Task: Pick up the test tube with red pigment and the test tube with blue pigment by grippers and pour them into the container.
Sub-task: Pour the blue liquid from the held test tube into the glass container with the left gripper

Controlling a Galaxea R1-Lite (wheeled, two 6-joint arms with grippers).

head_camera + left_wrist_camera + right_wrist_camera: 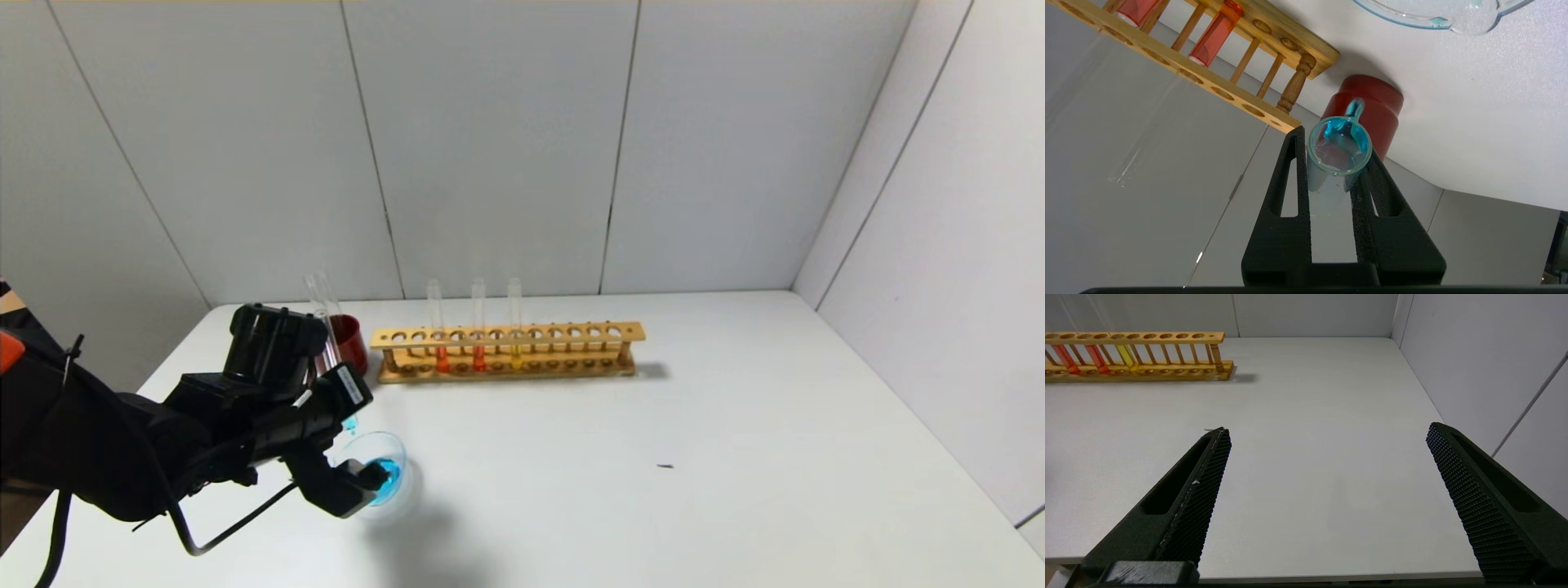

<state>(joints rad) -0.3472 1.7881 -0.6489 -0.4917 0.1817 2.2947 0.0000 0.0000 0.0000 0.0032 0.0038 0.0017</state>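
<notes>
My left gripper [339,412] is shut on the test tube with blue pigment [351,423] and holds it tipped over the near-left part of the table. In the left wrist view my left gripper [1333,143] grips it just behind its open mouth, where teal-blue liquid [1339,132] clings. The container [384,441], a clear glass dish, sits under it with a blue pool inside; its rim shows in the left wrist view [1412,16]. The test tube with red pigment [441,358] stands in the wooden rack [571,333], also seen in the right wrist view [1063,357]. My right gripper [1329,428] is open and empty.
A dark red cup [353,339] with plain clear tubes [314,290] stands left of the rack, just behind my left gripper. A deeper red tube [478,358] and a yellow tube [515,355] also stand in the rack. Grey walls close the back and right.
</notes>
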